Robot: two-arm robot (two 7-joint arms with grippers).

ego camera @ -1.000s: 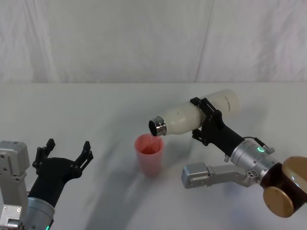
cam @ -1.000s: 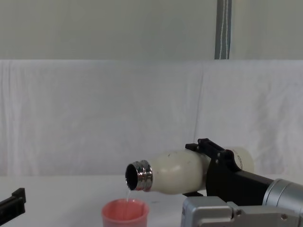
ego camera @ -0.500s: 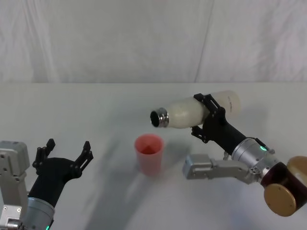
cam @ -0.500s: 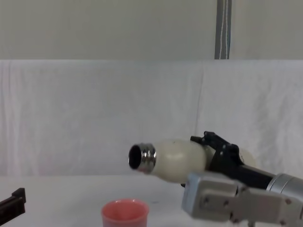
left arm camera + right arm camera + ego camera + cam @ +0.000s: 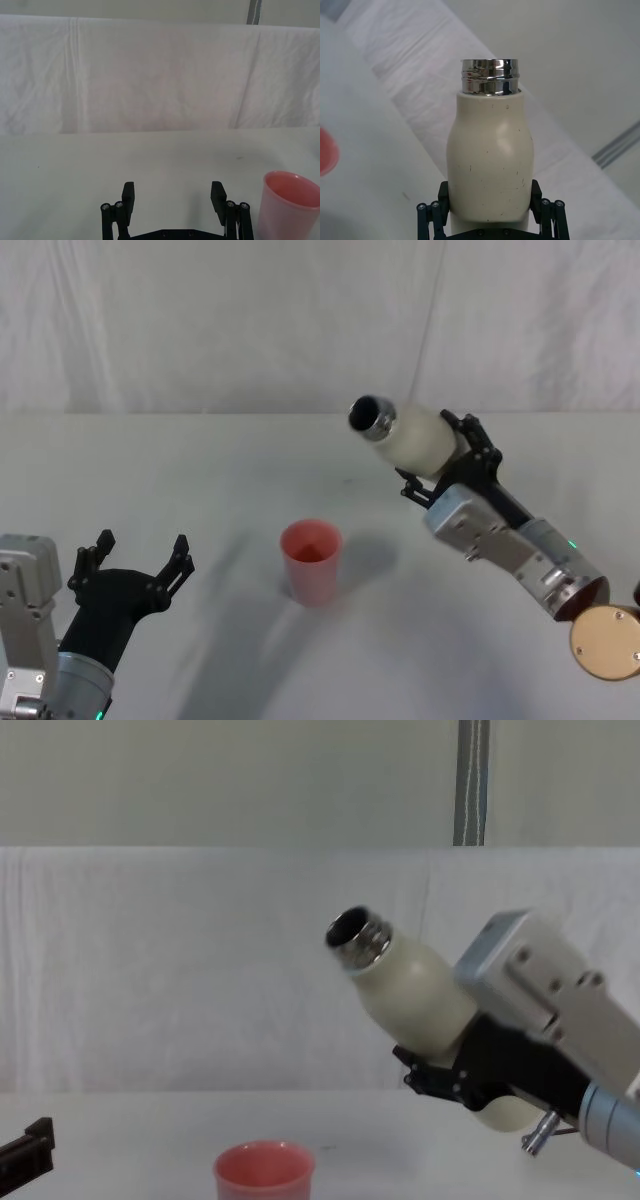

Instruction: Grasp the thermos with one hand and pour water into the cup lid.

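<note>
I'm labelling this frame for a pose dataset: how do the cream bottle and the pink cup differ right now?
The cream-white matte thermos with the steel neck is tall, and the small pink plastic cup lid is far shorter. The thermos is tilted, mouth up, held in the air by the right gripper; the cup lid stands upright on the white table. Both are open-topped.

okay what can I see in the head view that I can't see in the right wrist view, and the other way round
Head view alone: the whole cup lid standing upright on the white table, the idle left hand open near the table's left front, and the thermos's dark open mouth tilted up and away from the cup lid.

Right wrist view alone: the threaded rings on the steel neck seen side-on, and both black fingers pressed against the bottle's lower body.

Both: the cream thermos held in the right hand.
</note>
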